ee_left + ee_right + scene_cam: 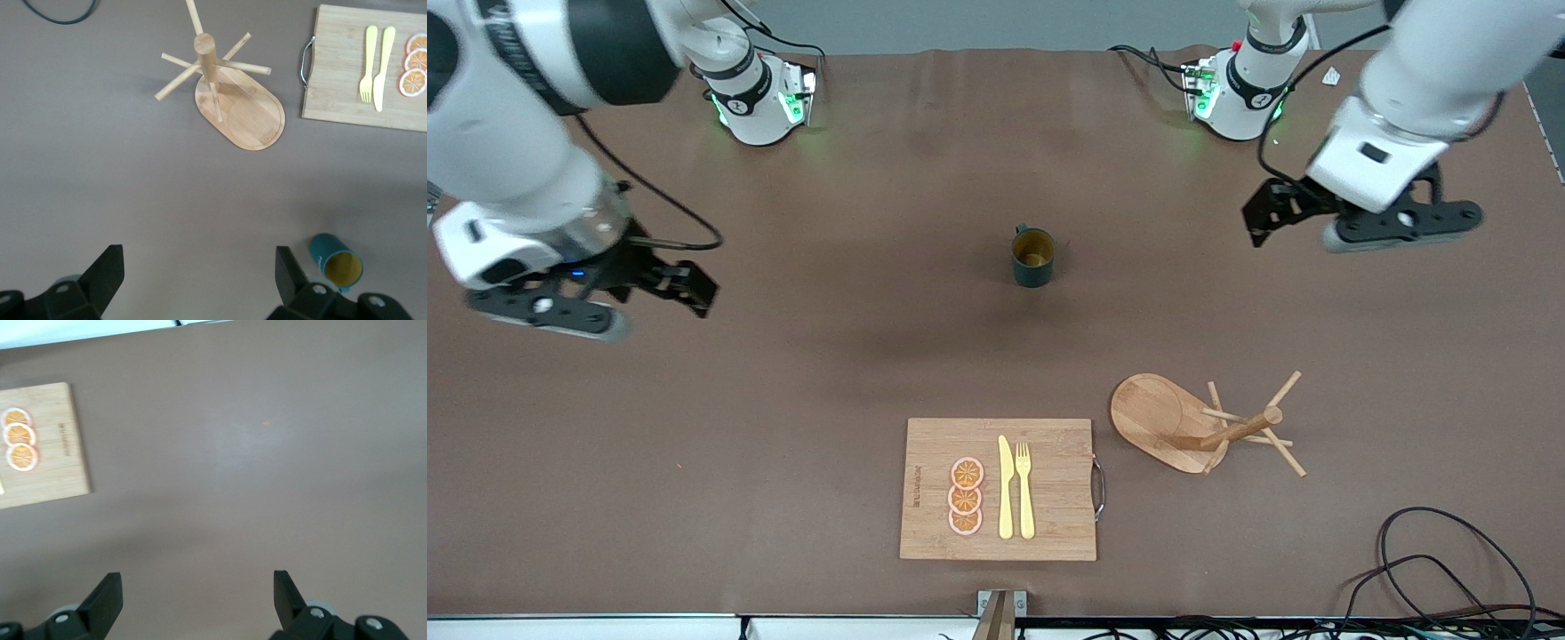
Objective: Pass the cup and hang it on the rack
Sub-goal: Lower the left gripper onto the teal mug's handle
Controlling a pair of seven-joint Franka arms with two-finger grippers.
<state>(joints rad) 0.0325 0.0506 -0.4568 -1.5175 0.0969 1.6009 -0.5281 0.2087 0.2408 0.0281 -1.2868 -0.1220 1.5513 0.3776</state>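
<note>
Both arms hang over bare worktop (800, 356), neither having anything in hand. The left pincer (199, 275) is spread as wide as it goes and empty; the right pincer (197, 595) is likewise wide open and empty, hovering at the right arm's end of the worktop with only brown surface beneath it.

The cup (1033, 256) stands upright on the worktop, between the two pincers and well apart from each. In the left wrist view it sits just off to one side of the left pincer's finger, mouth up, so its yellow interior shows. Its handle is hard to make out from here.

The rack (1199, 424) stands on its oval base, toward the left arm's end of the worktop. The left pincer, which works closer to the pegs, would probably take the cup first and pass it to the right.

A cutting board (1000, 488) carrying a knife (1006, 488), a fork (1024, 490) and orange slices (966, 496) lies beside the rack.
</note>
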